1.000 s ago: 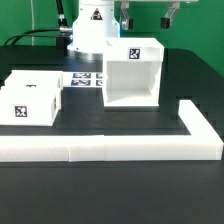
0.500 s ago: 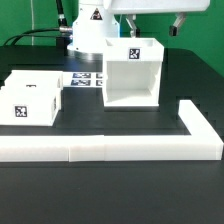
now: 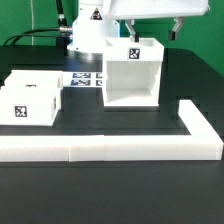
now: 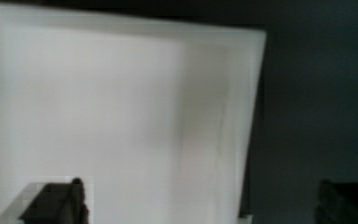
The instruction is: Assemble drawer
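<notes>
The drawer housing (image 3: 132, 75), a tall white open-fronted box with a tag on top, stands mid-table. Two white trays lie at the exterior view's left: the front one (image 3: 30, 103) shows a tag, and the other (image 3: 40, 78) sits behind it. My gripper (image 3: 154, 30) hangs open and empty just above the housing's right wall in the exterior view, with one finger (image 3: 130, 33) over the housing's top and the other beyond that wall. In the wrist view the housing's white top (image 4: 123, 110) fills the left two-thirds of the frame and dark table the rest, beneath the spread, empty fingertips of the gripper (image 4: 202, 205).
A long low white L-shaped bar (image 3: 110, 148) runs along the front and turns back at the exterior view's right. The marker board (image 3: 88, 79) lies flat between the trays and the housing. The robot base (image 3: 90, 30) stands behind.
The gripper has come lower and moved toward the exterior view's right over the housing's top. The housing and trays have not moved.
</notes>
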Available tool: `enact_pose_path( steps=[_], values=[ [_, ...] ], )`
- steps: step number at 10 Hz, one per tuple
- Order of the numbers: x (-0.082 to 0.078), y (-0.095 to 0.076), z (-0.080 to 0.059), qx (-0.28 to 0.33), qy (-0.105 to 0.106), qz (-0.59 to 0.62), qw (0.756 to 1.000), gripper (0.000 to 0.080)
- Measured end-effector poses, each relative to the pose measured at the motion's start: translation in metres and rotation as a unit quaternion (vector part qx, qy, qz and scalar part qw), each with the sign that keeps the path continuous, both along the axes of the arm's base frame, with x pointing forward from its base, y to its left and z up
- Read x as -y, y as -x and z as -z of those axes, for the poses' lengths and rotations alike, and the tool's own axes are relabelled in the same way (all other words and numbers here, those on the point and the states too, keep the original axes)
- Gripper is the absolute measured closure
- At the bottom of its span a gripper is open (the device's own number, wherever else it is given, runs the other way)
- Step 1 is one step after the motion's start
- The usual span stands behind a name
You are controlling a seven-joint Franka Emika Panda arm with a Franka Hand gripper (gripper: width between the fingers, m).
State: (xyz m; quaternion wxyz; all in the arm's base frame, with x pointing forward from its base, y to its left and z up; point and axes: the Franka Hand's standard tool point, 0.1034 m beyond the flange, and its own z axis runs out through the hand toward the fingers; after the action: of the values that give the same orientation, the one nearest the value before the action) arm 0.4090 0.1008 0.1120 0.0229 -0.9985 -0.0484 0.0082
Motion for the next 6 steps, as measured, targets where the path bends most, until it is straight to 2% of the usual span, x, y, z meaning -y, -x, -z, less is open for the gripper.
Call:
enact_pose_path(
  steps=[3,4,5,6],
  values=[
    [-0.001,0.008,0.017,0.000,-0.009,0.019,1.000,0.0150],
    [-0.002,0.006,0.017,0.005,-0.009,0.027,1.000,0.0150],
    [-0.004,0.006,0.017,0.005,-0.008,0.034,0.999,0.0272],
    [-0.004,0.006,0.017,0.004,-0.008,0.034,0.999,0.0431]
  ],
)
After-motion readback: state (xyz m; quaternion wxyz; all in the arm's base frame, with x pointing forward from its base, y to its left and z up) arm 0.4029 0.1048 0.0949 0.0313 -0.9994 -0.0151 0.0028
